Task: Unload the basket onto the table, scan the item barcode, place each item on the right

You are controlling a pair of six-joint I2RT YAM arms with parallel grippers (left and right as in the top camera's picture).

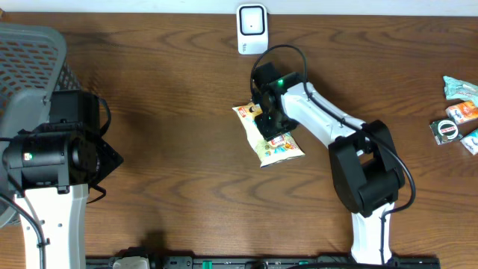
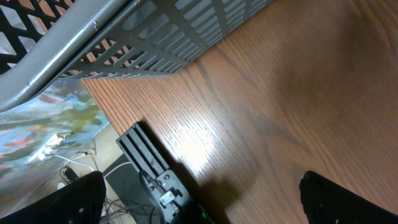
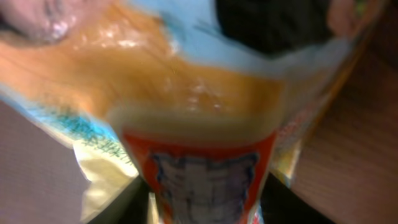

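Overhead, my right claw [image 1: 267,123] sits on the snack packet [image 1: 282,149], mid-table, its long axis slanting far-left to near-right, short of the scanner [image 1: 252,30]; left wrist, my left claw [image 2: 205,202] gapes empty over the table [image 2: 280,93]; right wrist, the snack packet fills everything, so I cannot tell if I've pinched it.

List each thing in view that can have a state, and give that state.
right gripper, down on the snack packet, grip unclear
snack packet, lying on the table
left gripper, open, holding nothing
scanner, upright, nothing in front of it
small packets, lying loose at the right edge
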